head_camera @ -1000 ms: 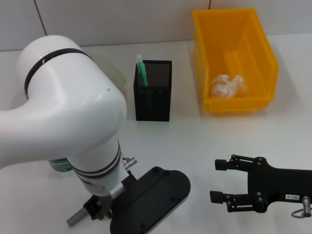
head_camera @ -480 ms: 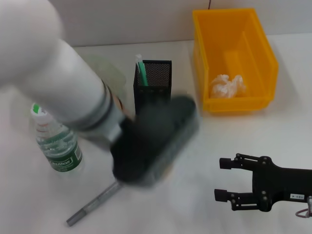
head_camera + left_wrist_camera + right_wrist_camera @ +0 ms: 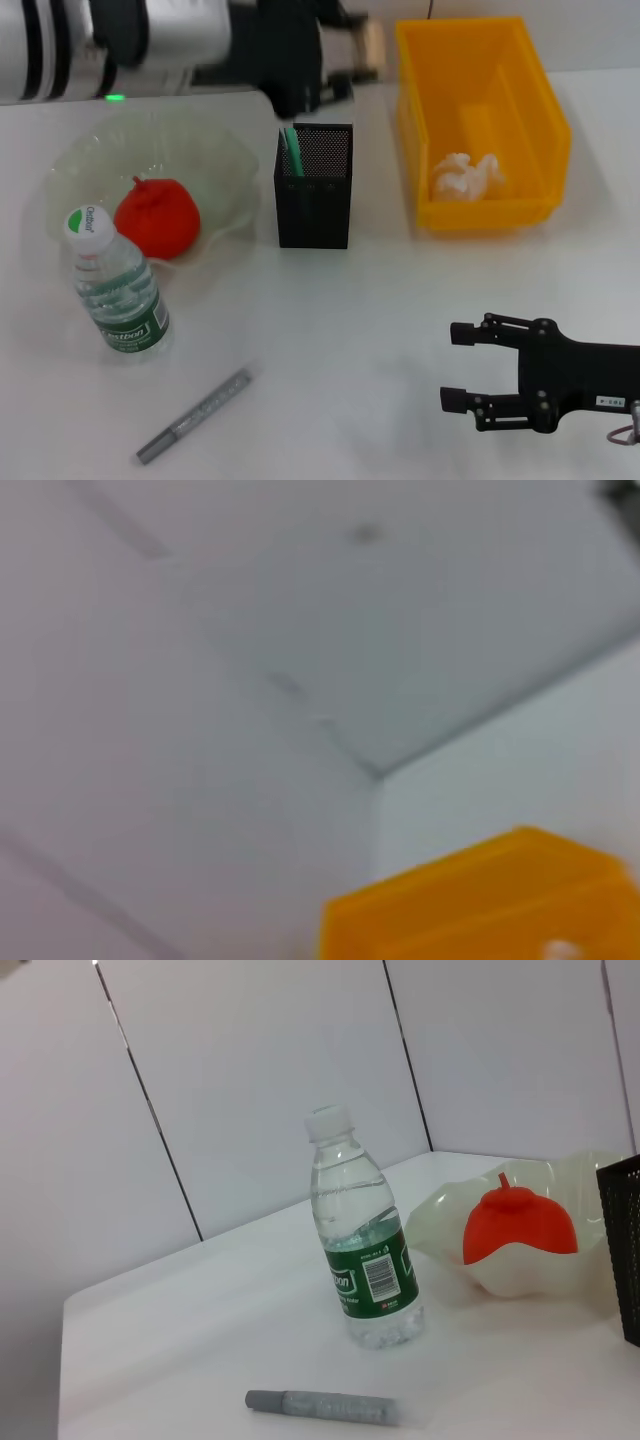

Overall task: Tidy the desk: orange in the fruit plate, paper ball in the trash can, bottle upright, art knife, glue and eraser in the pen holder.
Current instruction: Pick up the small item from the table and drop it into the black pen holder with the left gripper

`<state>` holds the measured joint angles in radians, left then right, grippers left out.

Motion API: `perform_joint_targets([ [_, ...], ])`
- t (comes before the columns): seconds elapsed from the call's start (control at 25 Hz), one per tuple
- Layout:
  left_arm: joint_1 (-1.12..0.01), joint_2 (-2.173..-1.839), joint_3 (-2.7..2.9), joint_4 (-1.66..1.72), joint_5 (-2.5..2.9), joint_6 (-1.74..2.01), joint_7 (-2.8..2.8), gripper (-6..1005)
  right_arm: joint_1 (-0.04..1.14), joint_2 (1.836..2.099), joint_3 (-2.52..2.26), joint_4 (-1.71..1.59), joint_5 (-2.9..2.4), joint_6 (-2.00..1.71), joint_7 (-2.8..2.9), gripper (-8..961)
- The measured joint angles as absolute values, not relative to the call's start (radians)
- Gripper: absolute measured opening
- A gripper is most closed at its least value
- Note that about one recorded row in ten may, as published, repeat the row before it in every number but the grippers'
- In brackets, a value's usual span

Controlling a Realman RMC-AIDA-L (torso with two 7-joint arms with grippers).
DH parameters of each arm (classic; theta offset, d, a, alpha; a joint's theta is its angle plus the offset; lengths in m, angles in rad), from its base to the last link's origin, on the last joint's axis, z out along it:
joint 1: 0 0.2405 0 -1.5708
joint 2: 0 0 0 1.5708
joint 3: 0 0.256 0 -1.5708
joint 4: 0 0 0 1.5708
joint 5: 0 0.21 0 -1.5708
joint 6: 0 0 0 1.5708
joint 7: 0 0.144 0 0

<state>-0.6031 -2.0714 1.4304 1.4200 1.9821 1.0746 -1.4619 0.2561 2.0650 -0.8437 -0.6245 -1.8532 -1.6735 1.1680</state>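
Left gripper point(image 3: 350, 55) now raised, perhaps with eraser point(image 3: 372, 45)

The head view looks steeply down on the bench point(image 3: 380, 330). The right wrist view sits low, facing across it, sharing the bottle point(image 3: 364, 1250), orange point(image 3: 518, 1228) and fruit plate point(image 3: 440, 1235). The left wrist view faces the wall, catching the trash can point(image 3: 480, 905).

place: robot test lab, staged as a desk | worktop point(image 3: 380, 330): plain white, bare (no clutter of real office use) | walls point(image 3: 250, 1080): pale panels with thin dark seams | props: black mesh pen holder point(image 3: 314, 186), orange-yellow trash can point(image 3: 480, 120), fruit plate point(image 3: 215, 165), bottle point(image 3: 113, 285) | black robot pincer point(image 3: 462, 366) over the worktop
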Motion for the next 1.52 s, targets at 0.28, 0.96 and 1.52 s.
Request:
perform_joint_targets([
  [0.28,-0.620,-2.076,1.467,1.205,1.891,0.890,-1.393,402,0.261,2.064,-0.844,-0.627,-1.853,-1.674,1.167,838],
  [0.96,-0.668,-2.074,1.563,1.049,1.904,0.798,-1.362,403,0.266,2.057,-0.844,-0.627,-1.853,-1.666,1.169,838],
  [1.52,-0.661,-2.074,1.624,1.093,2.015,0.784,-1.434,404,0.265,2.055,-0.844,-0.625,-1.853,-1.670,1.171,838],
])
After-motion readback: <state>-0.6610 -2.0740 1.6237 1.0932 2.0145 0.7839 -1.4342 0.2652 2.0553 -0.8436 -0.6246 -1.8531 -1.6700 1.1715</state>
